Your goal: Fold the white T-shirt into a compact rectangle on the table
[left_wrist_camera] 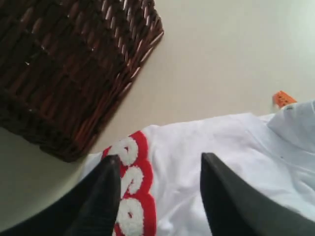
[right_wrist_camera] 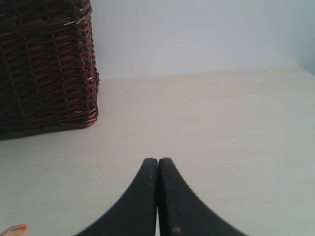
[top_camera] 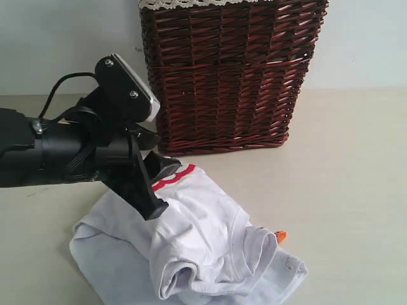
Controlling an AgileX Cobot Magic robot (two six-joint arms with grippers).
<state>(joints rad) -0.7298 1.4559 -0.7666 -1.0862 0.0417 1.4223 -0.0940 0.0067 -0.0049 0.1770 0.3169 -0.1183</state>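
Observation:
The white T-shirt (top_camera: 203,244) lies crumpled and partly bunched on the table (top_camera: 356,178), in front of the basket. Its red-outlined fuzzy letters (left_wrist_camera: 130,196) face up at the edge nearest the basket, and the orange collar tag (top_camera: 280,236) pokes out on the right. My left gripper (top_camera: 162,189) hovers over the lettered edge, open, its two dark fingers (left_wrist_camera: 106,191) astride the cloth with nothing pinched between them. My right gripper (right_wrist_camera: 158,161) is shut and empty over bare table; it does not show in the exterior view.
A tall dark wicker basket (top_camera: 229,76) with white lace trim stands at the back, close behind the shirt and my left arm. A pale wall (top_camera: 362,38) rises behind the table. Bare tabletop (right_wrist_camera: 221,123) stretches to the right of the shirt.

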